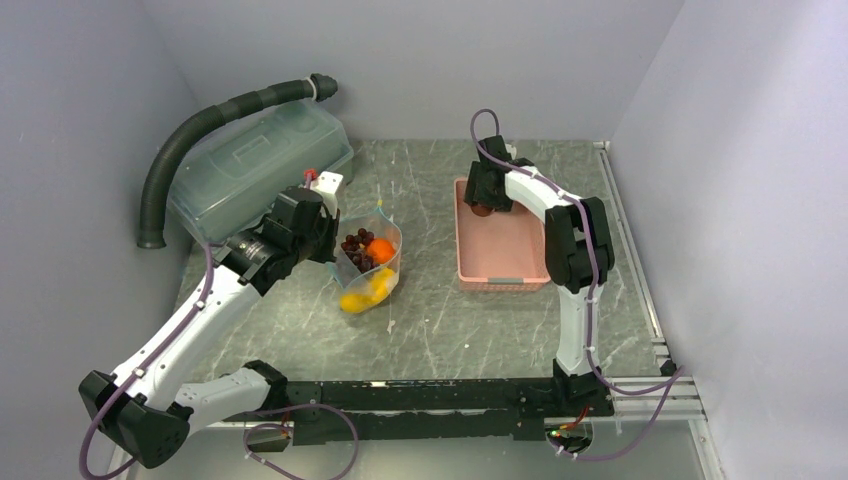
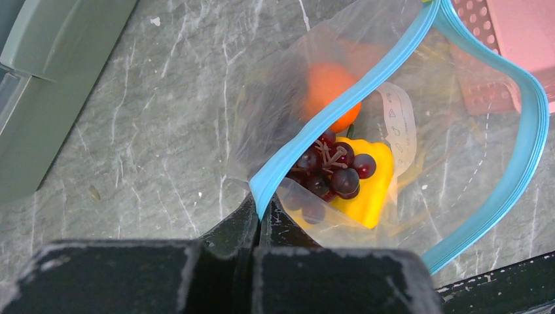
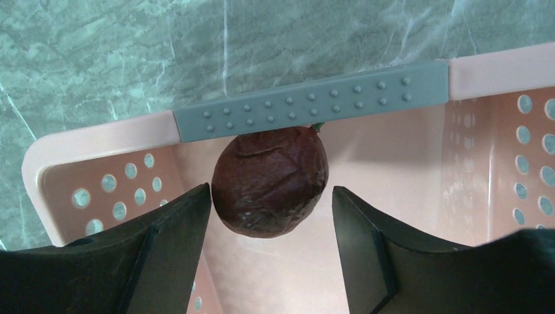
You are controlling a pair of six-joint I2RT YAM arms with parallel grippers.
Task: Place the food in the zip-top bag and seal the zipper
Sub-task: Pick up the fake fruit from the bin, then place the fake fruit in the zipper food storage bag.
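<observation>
The clear zip-top bag (image 1: 370,265) lies left of centre, its mouth held open. Inside it are a dark grape bunch (image 2: 330,170), a round orange fruit (image 2: 330,88) and a yellow fruit (image 2: 370,190). My left gripper (image 2: 262,209) is shut on the teal-blue zipper (image 2: 340,104) at the near corner of the mouth. A small brown-red ball (image 3: 269,180) rests in the pink basket (image 3: 98,140) against its far end wall. My right gripper (image 3: 271,190) stands open around the ball. Its left finger is at the ball's side and its right finger stands apart from it.
The pink basket (image 1: 500,250) stands right of centre. A translucent grey-green lidded box (image 1: 260,165) sits at the back left behind my left arm, and a black ribbed hose (image 1: 200,130) curves over it. Walls close in on three sides.
</observation>
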